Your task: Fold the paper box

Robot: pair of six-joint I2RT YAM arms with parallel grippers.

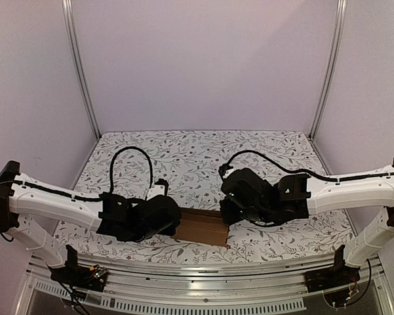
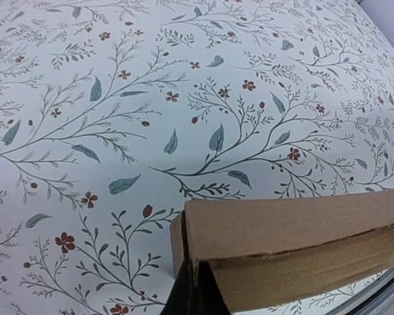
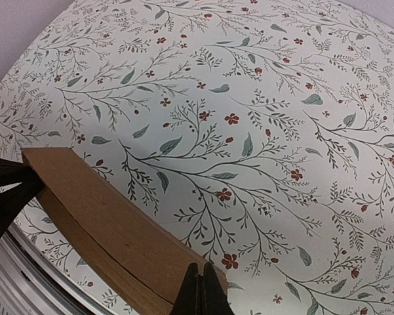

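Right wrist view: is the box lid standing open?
No, the paper box lies closed, its top flat with nothing raised.

Left arm [image 1: 59, 203] and right arm [image 1: 354, 190] reach inward, wrists bent low. Left gripper [image 2: 193, 296] and right gripper [image 3: 200, 292] sit pinched closed.

left arm [image 1: 52, 203], right arm [image 1: 357, 190]: white links, black joints, looping black cables [image 1: 128, 154]; left pincer [image 2: 191, 292], right pincer [image 3: 198, 283] black.
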